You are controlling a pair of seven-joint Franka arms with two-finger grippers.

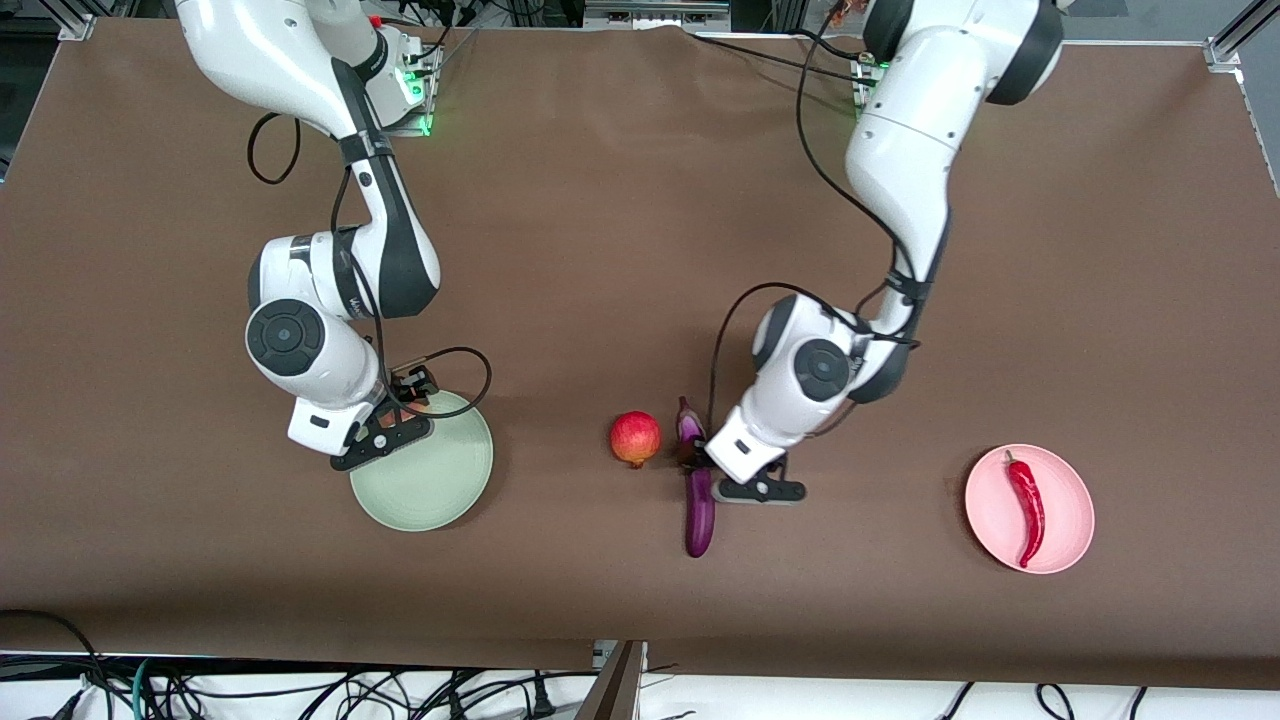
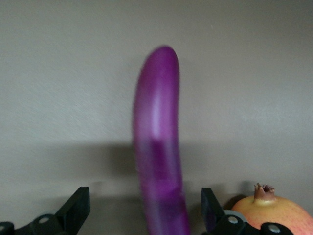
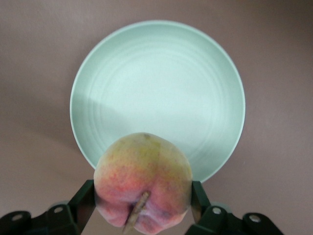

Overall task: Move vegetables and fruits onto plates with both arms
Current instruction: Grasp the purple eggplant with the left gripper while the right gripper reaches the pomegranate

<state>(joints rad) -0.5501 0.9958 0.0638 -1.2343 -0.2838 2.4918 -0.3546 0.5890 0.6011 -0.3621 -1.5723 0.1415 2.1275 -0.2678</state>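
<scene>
- The right gripper (image 3: pixel 142 203) hangs over the rim of the mint green plate (image 1: pixel 440 480), clamped on the peach (image 3: pixel 143 182).
- The pomegranate (image 1: pixel 635 438) lies just beside the eggplant (image 1: pixel 698 505).
- The left gripper (image 2: pixel 145 208), fingers spread wide, straddles the eggplant on the table.
- The red chili pepper (image 1: pixel 1027 505) rests on the pink plate (image 1: pixel 1070 500).

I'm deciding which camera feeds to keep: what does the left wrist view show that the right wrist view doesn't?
Only the left wrist view shows the purple eggplant lying between the open jaws of the left gripper, with the red pomegranate beside it. Only the right wrist view shows the peach clamped in the right gripper, held over the rim of the green plate. Both share the brown table as backdrop. Neither shows the pink plate or the chili.
</scene>
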